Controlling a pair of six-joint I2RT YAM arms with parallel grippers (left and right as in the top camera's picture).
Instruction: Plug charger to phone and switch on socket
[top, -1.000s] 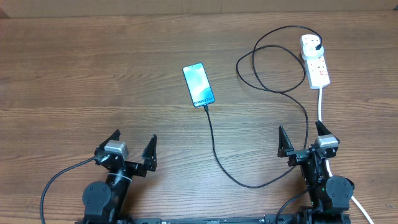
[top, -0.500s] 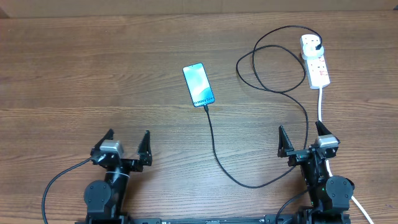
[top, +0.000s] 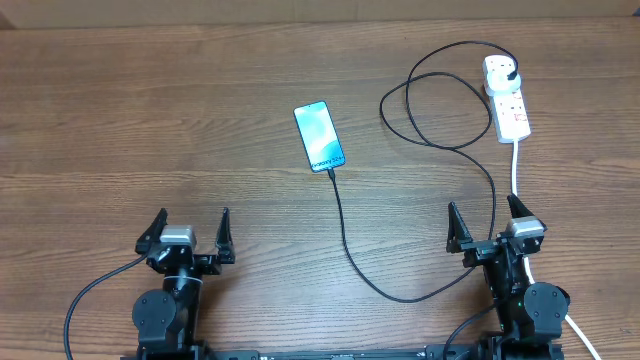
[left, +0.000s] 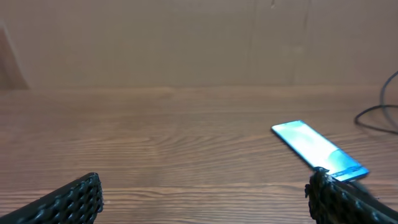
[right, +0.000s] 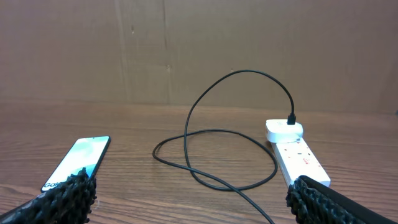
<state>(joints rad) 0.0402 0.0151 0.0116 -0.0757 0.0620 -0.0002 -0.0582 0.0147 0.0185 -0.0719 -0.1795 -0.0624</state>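
Wood-grain table (top: 150, 120) before a plain brown wall (right: 249, 37).
The table fills the overhead frame, its grain running left to right; in both wrist views the flat, cardboard-coloured wall rises behind its far edge, evenly lit.

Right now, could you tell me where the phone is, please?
In the overhead view, the phone lies mid-table, left of the socket, the charger meeting its near end.

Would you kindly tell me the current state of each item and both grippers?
phone: flat, screen lit, charger tip at its bottom edge.
charger: plug in socket, cable lying slack.
socket: charger plugged in; switch position unclear.
left gripper: open, empty.
right gripper: open, empty.
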